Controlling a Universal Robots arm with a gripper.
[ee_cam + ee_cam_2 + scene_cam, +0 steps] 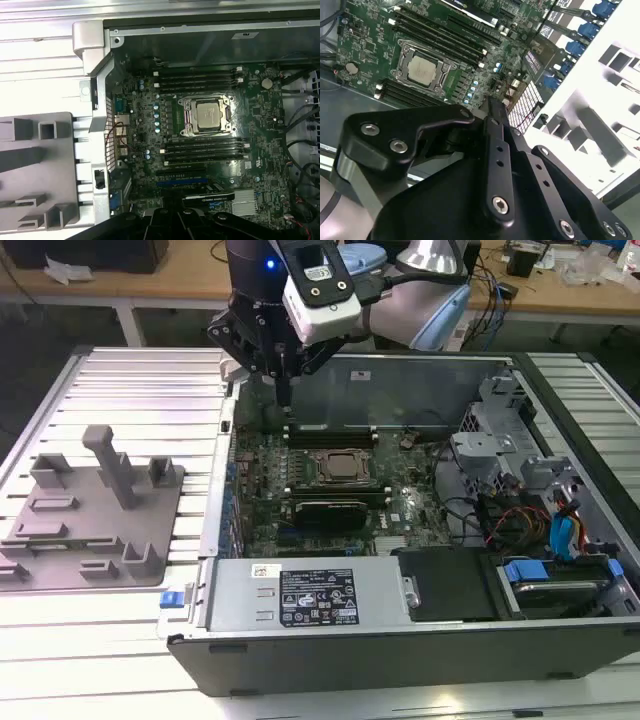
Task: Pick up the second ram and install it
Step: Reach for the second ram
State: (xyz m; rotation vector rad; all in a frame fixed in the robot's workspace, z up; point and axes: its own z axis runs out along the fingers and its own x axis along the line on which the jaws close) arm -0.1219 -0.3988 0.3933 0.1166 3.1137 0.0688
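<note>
One arm works over an open case (400, 665). Your gripper (285, 392) hangs in the upper middle of the exterior view, above the corner of the board (260, 470) that lies far from the camera and toward the exterior view's left. Its fingers (495, 145) are drawn together into one narrow tip that points down. You cannot tell whether anything thin is pinched between them.

The tip is near the slots (330, 430) behind the processor (345, 466). In the first wrist view, long dark slots run on both sides of the processor, with white latches (238, 75) at their ends. Every row looks equally dark, so you cannot tell which slot, if any, holds the second ram.

In the exterior view a black card (330, 512) lies across the board, nearer the camera. The grey power supply (300, 595), with its label, spans the case's front edge.

On the exterior view's left, close beside the case, a grey fixture (100, 530) with upright posts sits on the ribbed table (130, 390). Orange and blue cables (540, 525) crowd the bay on the exterior view's right.
</note>
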